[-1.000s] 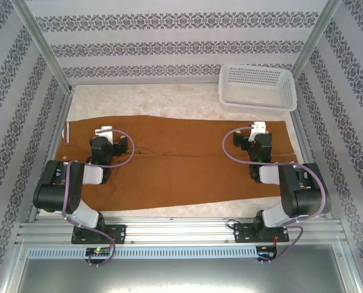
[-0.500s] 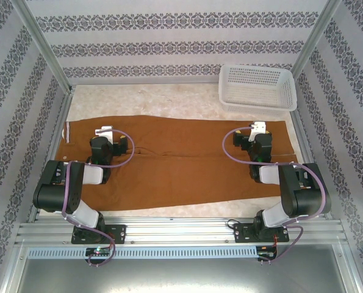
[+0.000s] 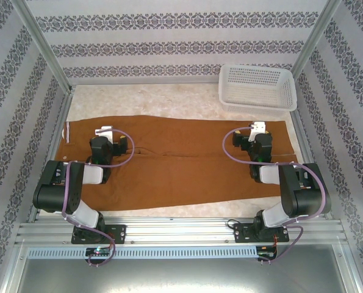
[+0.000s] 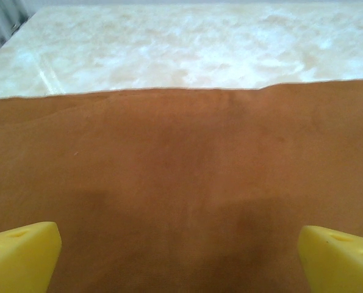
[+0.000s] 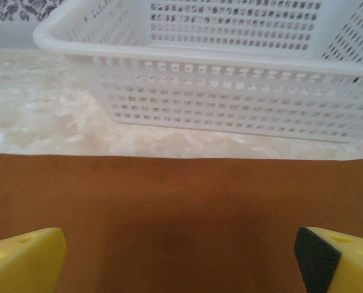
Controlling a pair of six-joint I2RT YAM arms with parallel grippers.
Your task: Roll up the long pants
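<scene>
The pale marbled surface (image 3: 169, 101) carries the long pants (image 3: 187, 165), spread flat across nearly its whole width, with the two legs side by side running left to right. The cloth looks soft, thin and light. I'd expect it to wrinkle and drag rather than slide as one piece, and to slump if lifted at a single spot. For rolling, the sensible hold seems to be one short end, pinched at two points along that edge so the roll starts even.

The split between the legs appears to begin near the left arm, so the waist is probably at the left, but the arm covers that part and I can't be sure. The white mesh basket (image 3: 257, 87) sits in the far right corner, just beyond the cloth's far edge and apart from it.

The left hand (image 4: 181, 256) and right hand (image 5: 181, 259) both hang low over the fabric, fingers spread wide, grasping nothing. The arms hide patches of the near leg. A small pale strip (image 3: 67, 132) by the left end is too small to name.
</scene>
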